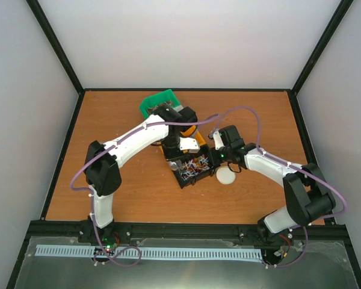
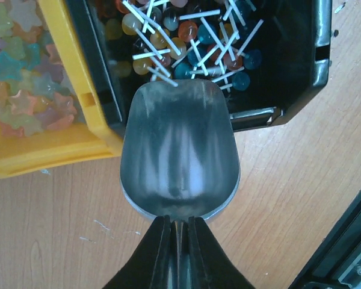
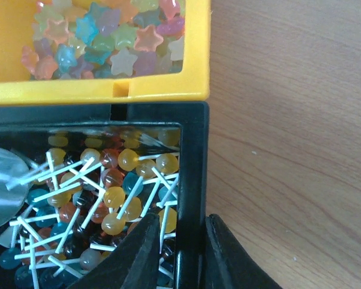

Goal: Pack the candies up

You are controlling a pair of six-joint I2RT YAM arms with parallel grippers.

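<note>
The candies are multicoloured lollipops on white sticks [image 2: 192,42] heaped in a black bin [image 2: 322,54], and pastel star sweets [image 2: 21,90] in a yellow bin [image 2: 54,147] beside it. My left gripper [image 2: 179,221] is shut on the handle of an empty metal scoop [image 2: 179,150]. The scoop's front lip reaches over the black bin's near wall and touches a few sticks. My right gripper [image 3: 182,241] is closing on the black bin's side wall [image 3: 192,156], one finger inside among the lollipops [image 3: 114,198] and one outside. The scoop's tip [image 3: 0,186] shows at the left of the right wrist view.
From above, a green bin [image 1: 158,102] stands behind the yellow bin [image 1: 191,129] and the black bin [image 1: 189,171] at mid-table, under both arms. A white round object [image 1: 225,176] lies right of the black bin. Bare wooden tabletop [image 1: 108,120] surrounds them, with walls on three sides.
</note>
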